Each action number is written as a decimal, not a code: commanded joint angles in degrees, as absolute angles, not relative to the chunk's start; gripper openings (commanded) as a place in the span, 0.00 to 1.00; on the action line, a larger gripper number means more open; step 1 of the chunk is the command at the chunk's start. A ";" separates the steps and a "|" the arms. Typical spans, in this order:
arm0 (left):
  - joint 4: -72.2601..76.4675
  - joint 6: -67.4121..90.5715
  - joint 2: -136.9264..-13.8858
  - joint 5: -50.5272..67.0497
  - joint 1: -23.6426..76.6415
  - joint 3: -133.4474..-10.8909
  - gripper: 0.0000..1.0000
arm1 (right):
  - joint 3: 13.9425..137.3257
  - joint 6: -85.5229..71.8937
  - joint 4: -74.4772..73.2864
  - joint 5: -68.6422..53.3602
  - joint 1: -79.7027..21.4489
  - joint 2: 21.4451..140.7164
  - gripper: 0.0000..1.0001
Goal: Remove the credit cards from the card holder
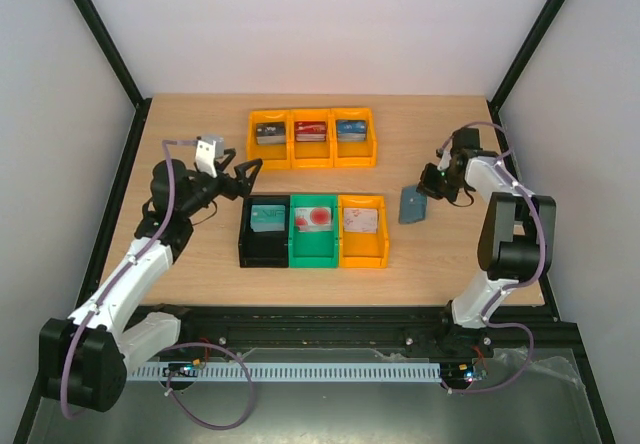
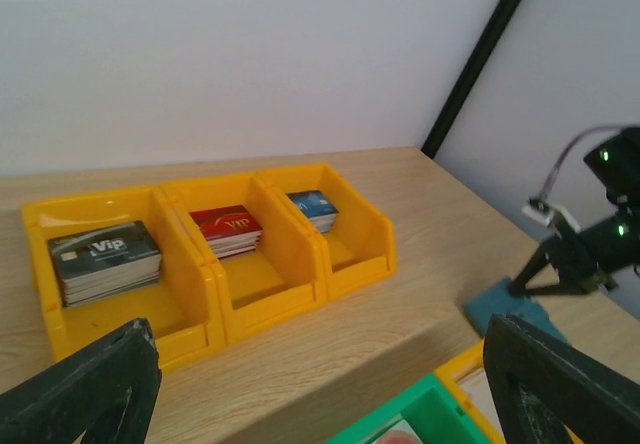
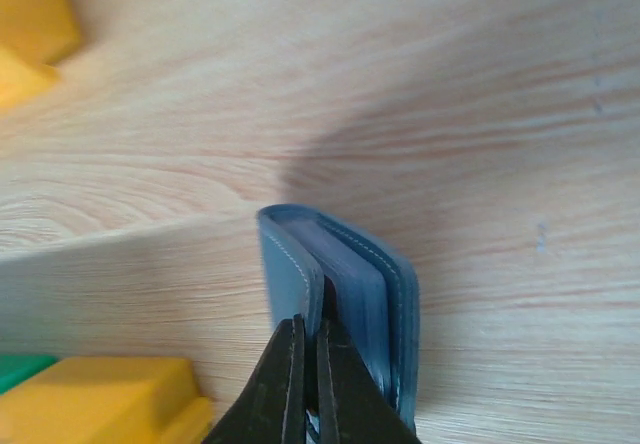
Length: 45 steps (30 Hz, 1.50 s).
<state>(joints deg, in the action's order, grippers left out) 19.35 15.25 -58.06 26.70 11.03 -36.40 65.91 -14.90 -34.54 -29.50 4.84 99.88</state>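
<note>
- Saw the right gripper point(image 1: 430, 188) point(image 3: 311, 364) clenched, its fingertips pressed together on one cover of the card holder point(image 1: 411, 205) point(image 3: 340, 294).
- Found the card holder at 3 o'clock on the table point(image 1: 220, 279), standing on edge with its folded spine away from the wrist camera, just beside the near orange bin point(image 1: 363, 256) but apart from it.
- Noted pale layered edges between its two covers in the right wrist view; could not tell whether these were cards.
- Saw the left gripper point(image 1: 248, 176) point(image 2: 320, 379) released, jaws spread wide with nothing between them, hovering at 9 o'clock beside the black bin point(image 1: 262, 254).
- Found credit cards point(image 1: 310, 131) point(image 2: 105, 259) stacked in each of three far orange bins point(image 1: 310, 162) point(image 2: 270, 309) at 12 o'clock: dark, red and blue faces up.
- Noted more cards lying in the black bin, the green bin point(image 1: 313, 254) and the near orange bin, set side by side at the table's centre.
- Saw the card holder point(image 2: 505, 309) at 3 o'clock in the left wrist view, under the right arm's tip.
</note>
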 commanded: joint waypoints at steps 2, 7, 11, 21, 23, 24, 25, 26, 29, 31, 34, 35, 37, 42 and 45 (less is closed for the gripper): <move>17.70 9.32 -58.25 29.63 13.87 -37.23 0.87 | 71.26 -13.17 -36.21 -35.13 3.76 95.60 0.02; 16.88 7.66 -58.43 35.98 15.45 -37.59 0.86 | 78.70 -13.01 -37.27 -36.18 -0.28 91.63 0.02; 19.16 9.12 -58.96 42.57 15.73 -38.55 0.98 | 86.41 -11.94 -38.67 -37.72 -5.80 89.91 0.02; 37.13 26.01 -60.42 54.90 15.67 -40.32 0.99 | 81.84 -25.39 -2.85 -59.99 -20.68 78.50 0.02; 41.21 28.95 -60.84 56.40 15.99 -40.53 0.99 | 79.37 -31.29 6.20 -61.47 -23.25 77.33 0.02; 41.61 29.00 -61.02 56.73 16.41 -40.89 0.99 | 78.96 -33.04 9.06 -61.78 -24.34 77.19 0.02; 41.53 28.68 -61.19 57.09 16.88 -41.36 0.99 | 79.03 -33.91 10.45 -61.80 -25.61 77.38 0.02; 41.52 28.37 -61.36 57.64 17.47 -41.82 0.99 | 79.46 -34.03 10.90 -61.61 -26.65 77.74 0.02; 41.47 26.89 -61.65 60.05 19.32 -43.23 0.95 | 81.31 -33.45 10.69 -61.83 -29.04 79.09 0.02; 41.25 26.46 -61.74 60.44 19.79 -43.55 0.89 | 82.07 -33.12 10.59 -62.55 -29.79 79.75 0.02; 40.64 26.63 -61.47 58.79 19.69 -43.38 0.73 | 82.51 -32.81 10.20 -63.77 -30.23 80.03 0.02; 40.66 26.86 -61.36 58.39 19.69 -43.35 0.70 | 82.50 -32.64 9.97 -63.98 -30.33 79.98 0.02; 40.68 26.98 -61.26 58.19 19.72 -43.29 0.68 | 82.39 -32.48 9.59 -64.58 -30.64 79.94 0.02; 41.65 27.40 -61.43 58.06 19.27 -43.42 0.59 | 82.50 -31.31 8.20 -65.67 -30.94 79.74 0.02; 42.70 27.62 -61.59 57.57 19.29 -43.83 0.47 | 82.42 -31.22 8.10 -66.04 -31.30 79.84 0.02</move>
